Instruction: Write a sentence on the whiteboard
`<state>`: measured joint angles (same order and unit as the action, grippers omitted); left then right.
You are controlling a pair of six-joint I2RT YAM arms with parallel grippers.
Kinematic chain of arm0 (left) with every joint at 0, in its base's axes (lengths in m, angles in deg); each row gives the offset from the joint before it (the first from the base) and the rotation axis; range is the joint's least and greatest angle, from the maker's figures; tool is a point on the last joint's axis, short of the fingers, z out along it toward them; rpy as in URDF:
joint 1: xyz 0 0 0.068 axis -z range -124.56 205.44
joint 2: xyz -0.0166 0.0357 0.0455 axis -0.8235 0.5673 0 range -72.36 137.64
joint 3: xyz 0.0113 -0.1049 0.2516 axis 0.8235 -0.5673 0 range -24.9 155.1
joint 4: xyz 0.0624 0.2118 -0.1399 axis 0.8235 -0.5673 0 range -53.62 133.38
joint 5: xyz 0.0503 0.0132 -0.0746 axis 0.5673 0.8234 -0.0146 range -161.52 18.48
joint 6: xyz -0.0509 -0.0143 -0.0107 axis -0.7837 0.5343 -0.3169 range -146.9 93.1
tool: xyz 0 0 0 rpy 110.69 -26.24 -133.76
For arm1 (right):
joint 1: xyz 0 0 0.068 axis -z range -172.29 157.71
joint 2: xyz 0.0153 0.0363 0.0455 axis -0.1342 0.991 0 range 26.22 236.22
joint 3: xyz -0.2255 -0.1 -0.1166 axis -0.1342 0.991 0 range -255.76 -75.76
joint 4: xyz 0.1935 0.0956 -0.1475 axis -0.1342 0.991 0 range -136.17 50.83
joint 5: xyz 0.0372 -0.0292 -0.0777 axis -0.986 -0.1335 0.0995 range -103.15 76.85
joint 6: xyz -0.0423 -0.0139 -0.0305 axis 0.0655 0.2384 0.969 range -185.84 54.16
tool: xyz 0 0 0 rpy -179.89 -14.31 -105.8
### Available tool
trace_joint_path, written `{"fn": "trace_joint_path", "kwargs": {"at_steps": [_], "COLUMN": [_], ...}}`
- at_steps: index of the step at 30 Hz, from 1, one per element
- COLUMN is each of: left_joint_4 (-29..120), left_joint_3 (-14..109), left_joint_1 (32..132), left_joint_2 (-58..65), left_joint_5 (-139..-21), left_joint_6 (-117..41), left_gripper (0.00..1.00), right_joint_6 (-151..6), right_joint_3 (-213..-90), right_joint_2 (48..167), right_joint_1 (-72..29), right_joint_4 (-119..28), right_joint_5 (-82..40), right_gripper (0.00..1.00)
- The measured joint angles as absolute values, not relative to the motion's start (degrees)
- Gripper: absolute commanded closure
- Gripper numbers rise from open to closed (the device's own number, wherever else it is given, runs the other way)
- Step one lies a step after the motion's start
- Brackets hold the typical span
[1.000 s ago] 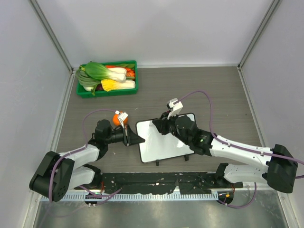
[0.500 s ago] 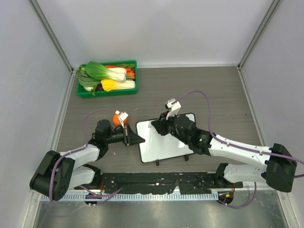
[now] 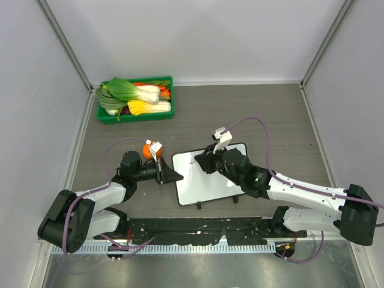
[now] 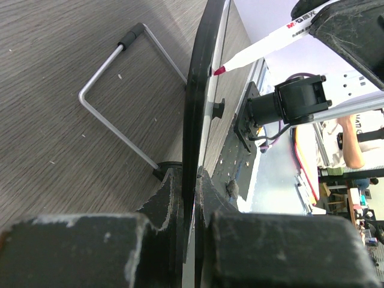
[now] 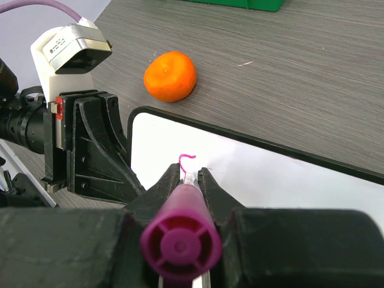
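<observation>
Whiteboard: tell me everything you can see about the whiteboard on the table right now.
The whiteboard is a small glossy white rectangle in a thin black rounded frame, with two black feet at its near edge and a wire stand behind. The left tool is shut on its left edge. The marker in the right tool has its tip at the face, where one short pink stroke shows.

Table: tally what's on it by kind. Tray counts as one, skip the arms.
whiteboard: 1
marker: 1
orange: 1
green tray: 1, with vegetables piled too tightly to count singly
Total: 4
</observation>
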<state>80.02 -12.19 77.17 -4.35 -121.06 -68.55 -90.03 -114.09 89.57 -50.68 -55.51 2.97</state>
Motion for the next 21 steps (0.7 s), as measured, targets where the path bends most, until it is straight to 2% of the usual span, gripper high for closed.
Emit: {"fn": "trace_joint_path", "kwargs": {"at_steps": [21], "left_joint_4": [80.0], "left_joint_3": [-12.2], "left_joint_1": [77.1], "left_joint_2": [-4.2], "left_joint_5": [-121.1], "left_joint_6": [-68.6], "left_gripper": [1.00], "right_joint_6": [-90.5], "right_joint_3": [-113.3], "right_joint_2": [90.0], "right_joint_1": [-51.0], "right_joint_4": [-56.0], "right_joint_5": [0.3], "right_gripper": [0.99]}}
